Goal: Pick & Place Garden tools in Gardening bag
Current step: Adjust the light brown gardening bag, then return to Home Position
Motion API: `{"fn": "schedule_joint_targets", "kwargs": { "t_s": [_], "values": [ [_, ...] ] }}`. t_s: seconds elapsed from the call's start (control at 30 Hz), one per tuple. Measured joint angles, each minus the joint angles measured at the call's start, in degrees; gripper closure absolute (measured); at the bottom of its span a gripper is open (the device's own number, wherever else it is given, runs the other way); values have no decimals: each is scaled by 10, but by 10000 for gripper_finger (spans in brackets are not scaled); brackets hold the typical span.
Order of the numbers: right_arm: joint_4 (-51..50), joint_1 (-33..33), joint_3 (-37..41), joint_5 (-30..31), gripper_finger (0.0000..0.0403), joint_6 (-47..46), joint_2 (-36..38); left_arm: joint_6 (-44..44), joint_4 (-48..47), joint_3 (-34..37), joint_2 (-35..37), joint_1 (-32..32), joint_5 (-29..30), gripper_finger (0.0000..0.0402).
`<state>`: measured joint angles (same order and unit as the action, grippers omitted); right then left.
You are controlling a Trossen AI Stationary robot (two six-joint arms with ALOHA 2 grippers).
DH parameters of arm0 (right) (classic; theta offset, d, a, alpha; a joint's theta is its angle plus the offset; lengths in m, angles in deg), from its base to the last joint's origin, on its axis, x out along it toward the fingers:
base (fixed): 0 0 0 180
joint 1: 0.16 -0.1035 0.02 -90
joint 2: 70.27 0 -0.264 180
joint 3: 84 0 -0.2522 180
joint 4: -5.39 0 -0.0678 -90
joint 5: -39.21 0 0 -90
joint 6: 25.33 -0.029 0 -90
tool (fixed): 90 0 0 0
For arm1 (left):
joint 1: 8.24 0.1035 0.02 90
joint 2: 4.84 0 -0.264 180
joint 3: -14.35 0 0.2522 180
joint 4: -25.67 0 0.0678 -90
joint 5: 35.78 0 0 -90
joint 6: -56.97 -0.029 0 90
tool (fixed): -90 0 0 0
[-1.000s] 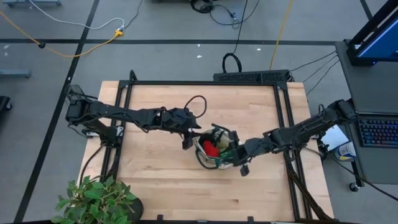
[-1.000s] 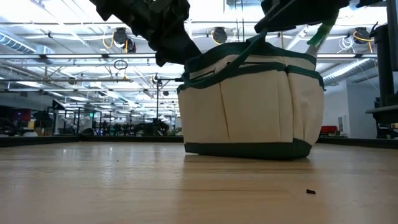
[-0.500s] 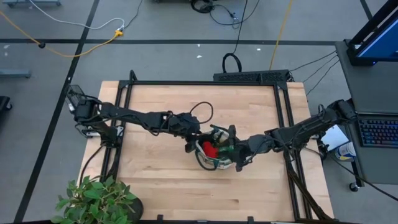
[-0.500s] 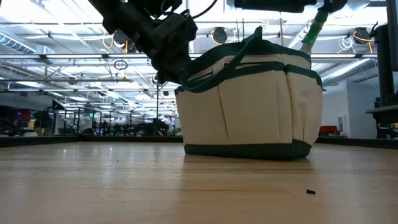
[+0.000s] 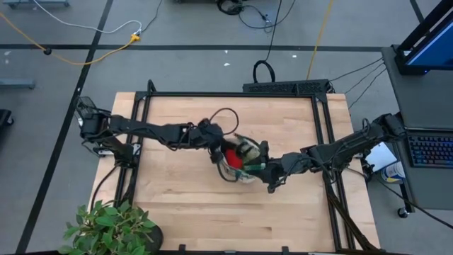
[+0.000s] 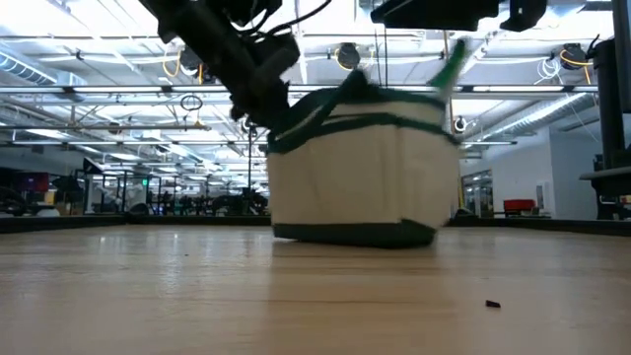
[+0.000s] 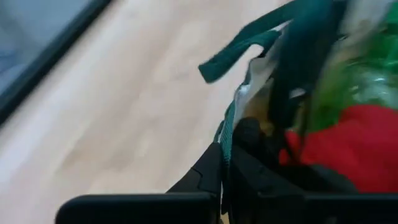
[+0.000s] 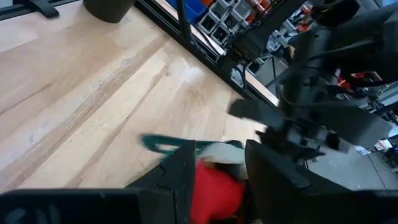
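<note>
The beige gardening bag point(image 5: 239, 161) with a dark green rim stands mid-table, blurred and leaning in the low view point(image 6: 365, 177). Inside it show a red glove point(image 5: 232, 154) and the green spray bottle, whose top sticks out above the rim point(image 6: 449, 64). My left gripper point(image 5: 216, 150) is at the bag's left side, shut on its rim. My right gripper point(image 5: 267, 177) hovers open just above the bag's right side; in its wrist view the glove point(image 8: 214, 186) shows beyond the gap between its fingers. A green loop handle point(image 7: 249, 46) hangs free. My left gripper pinches the bag's green rim point(image 7: 227, 127) on the bag's left side between its two fingers. One finger is inside the bag and one outside. The fingers come slanting down from the table's left. The bag's base is on the table, and the bag leans.
A leafy potted plant point(image 5: 106, 227) stands at the table's near left corner. A black frame point(image 5: 145, 134) runs along the table's left, far and right sides. Bare wood lies near and left of the bag. A small dark speck point(image 6: 491, 304) lies near the front.
My left gripper has dropped onto the bag's left rim and shut on it, then drawn it toward the table's far side. The bag has slid that way and tipped a little; the spray bottle's top swung with it. My right gripper followed slightly, still open.
</note>
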<state>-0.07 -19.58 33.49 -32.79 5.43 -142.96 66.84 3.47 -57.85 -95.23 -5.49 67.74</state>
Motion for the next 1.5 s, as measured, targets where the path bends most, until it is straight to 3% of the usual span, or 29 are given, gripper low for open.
{"fn": "schedule_joint_targets", "kwargs": {
  "t_s": [0.17,0.3,0.53,0.9,1.17,1.33,1.5],
  "values": [
    [0,3,0,0,271,-3,0,72,-52,0,2,19,69,394],
    [0,3,0,0,271,-10,0,120,-91,-1,3,27,67,384],
    [-16,3,0,-1,271,-48,0,132,-109,-1,15,4,61,394],
    [-48,1,0,-2,268,-145,0,130,-130,-1,16,-46,34,303],
    [-68,-6,0,-3,243,-209,10,60,-137,0,121,-62,62,274],
    [-88,-3,0,-18,245,-212,70,5,-150,0,226,-62,76,288],
    [-123,8,0,-16,259,-193,157,-50,-231,0,323,-63,89,318]
  ]
}}
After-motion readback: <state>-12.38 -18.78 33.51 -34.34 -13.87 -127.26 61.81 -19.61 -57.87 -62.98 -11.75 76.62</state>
